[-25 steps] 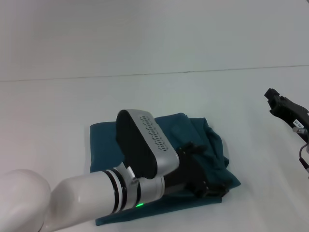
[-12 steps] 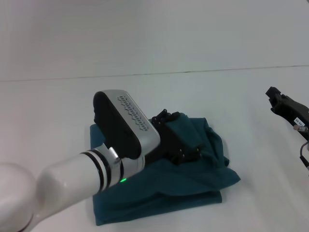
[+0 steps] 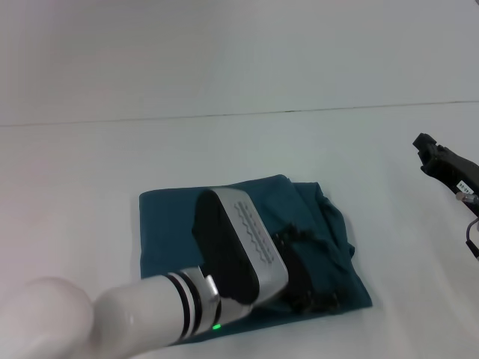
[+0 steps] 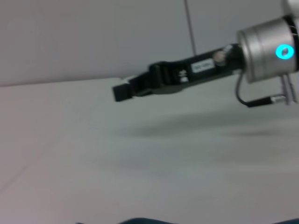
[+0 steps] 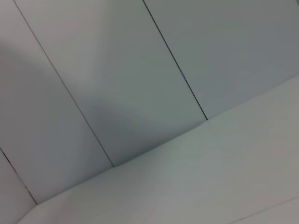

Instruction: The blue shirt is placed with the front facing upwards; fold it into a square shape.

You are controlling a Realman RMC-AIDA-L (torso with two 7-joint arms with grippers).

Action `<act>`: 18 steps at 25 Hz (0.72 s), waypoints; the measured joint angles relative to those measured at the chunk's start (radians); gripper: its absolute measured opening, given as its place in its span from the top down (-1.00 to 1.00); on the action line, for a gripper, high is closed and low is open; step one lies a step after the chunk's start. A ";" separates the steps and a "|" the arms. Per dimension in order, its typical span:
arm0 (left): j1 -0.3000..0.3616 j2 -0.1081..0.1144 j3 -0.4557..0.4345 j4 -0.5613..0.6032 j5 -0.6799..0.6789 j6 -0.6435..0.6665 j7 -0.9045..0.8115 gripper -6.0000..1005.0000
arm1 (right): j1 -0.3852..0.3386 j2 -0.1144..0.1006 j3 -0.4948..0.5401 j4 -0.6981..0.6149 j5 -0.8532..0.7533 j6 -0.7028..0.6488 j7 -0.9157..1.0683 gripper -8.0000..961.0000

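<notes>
The blue shirt (image 3: 239, 224) lies folded into a rough square in the middle of the white table (image 3: 90, 157), with rumpled layers along its right side. My left gripper (image 3: 318, 295) is low over the shirt's near right corner, its dark body against the cloth; my jaws there are wide, not holding fabric. My right gripper (image 3: 420, 146) hangs above the table well off to the right, jaws drawn together on nothing.
</notes>
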 joint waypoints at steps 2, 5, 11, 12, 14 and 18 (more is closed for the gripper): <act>0.001 0.000 0.006 -0.003 0.002 0.007 0.000 -0.92 | -0.001 0.000 0.001 0.000 0.000 0.001 0.000 0.88; 0.008 0.000 0.014 -0.005 0.002 0.011 0.000 -0.92 | -0.002 -0.002 0.002 0.000 0.003 0.001 0.000 0.88; 0.022 0.000 -0.030 0.030 -0.028 -0.029 -0.012 -0.92 | -0.007 -0.001 0.002 0.000 0.009 0.001 0.000 0.88; 0.021 0.000 -0.037 0.031 -0.035 -0.041 -0.014 -0.92 | -0.007 -0.001 0.002 0.000 0.009 0.000 0.000 0.88; 0.007 0.000 -0.066 0.025 -0.065 -0.163 -0.018 -0.92 | -0.008 -0.001 0.002 0.000 0.009 0.000 0.000 0.88; -0.030 0.000 -0.054 -0.009 -0.053 -0.333 -0.004 -0.92 | -0.008 -0.001 0.000 0.002 0.009 -0.004 0.000 0.88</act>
